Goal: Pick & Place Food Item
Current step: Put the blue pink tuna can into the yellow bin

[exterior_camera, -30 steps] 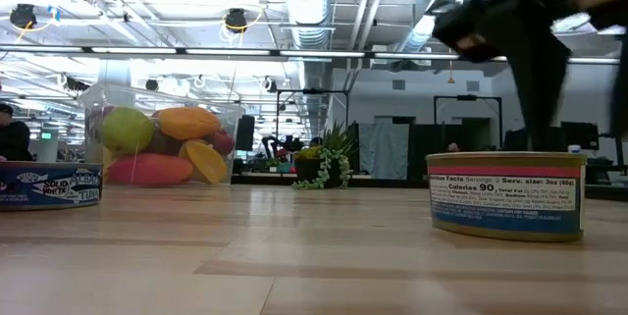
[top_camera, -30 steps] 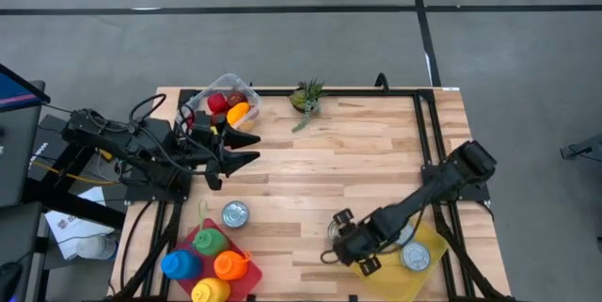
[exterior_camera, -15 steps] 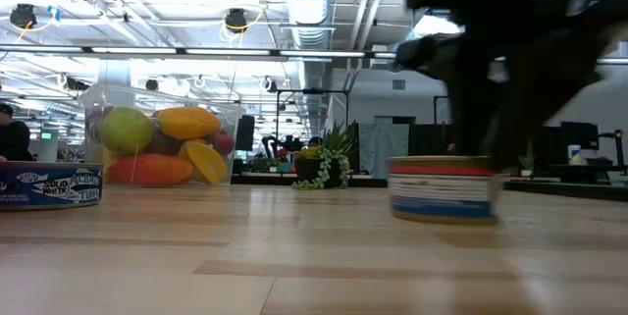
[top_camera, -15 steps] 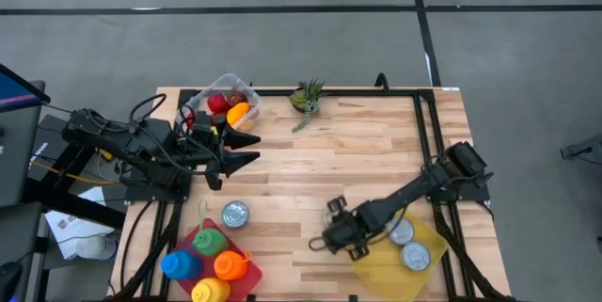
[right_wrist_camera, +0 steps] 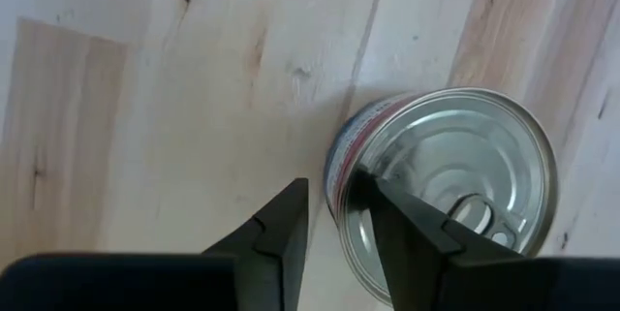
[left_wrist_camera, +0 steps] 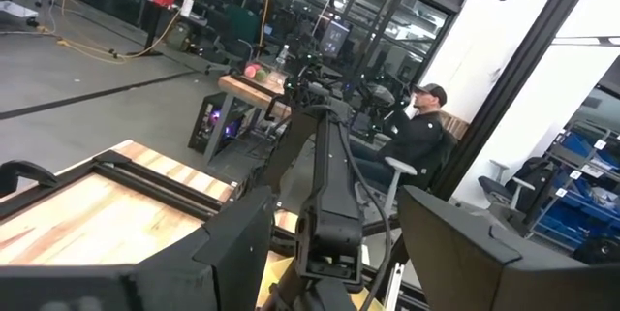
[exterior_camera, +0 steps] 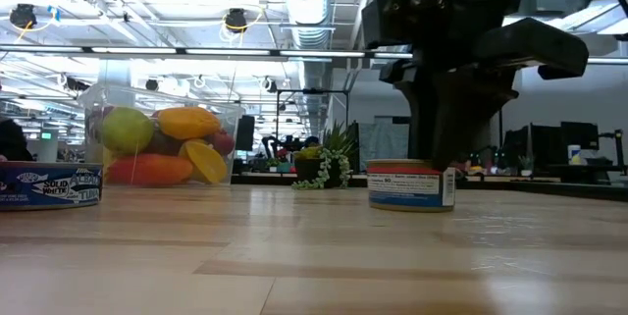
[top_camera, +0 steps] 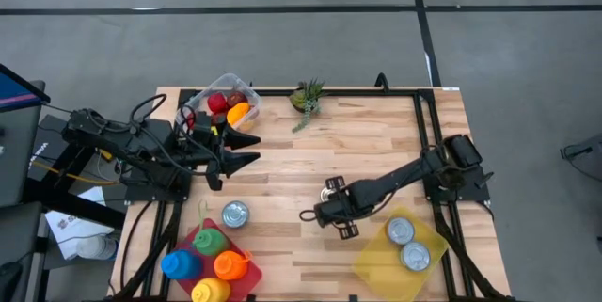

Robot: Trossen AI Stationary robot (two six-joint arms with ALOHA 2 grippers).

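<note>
Near the table's (top_camera: 376, 142) middle, right claw (right_wrist_camera: 334, 216) narrowed, astride the rim of a can (right_wrist_camera: 448, 195) standing on the wood, left claw (top_camera: 246, 148) spread and empty near the fruit tub (top_camera: 224, 100), two cans on the yellow mat (top_camera: 376, 262).

From my seat I see a grey concrete floor (top_camera: 282, 48) crossed by dark lines around the wooden table (top_camera: 367, 142). Beyond it, silver ceiling ducts (exterior_camera: 314, 1) and strip lights (exterior_camera: 196, 52) run over an open workshop with desks, monitors (exterior_camera: 579, 136) and a seated person (left_wrist_camera: 412, 137).
</note>
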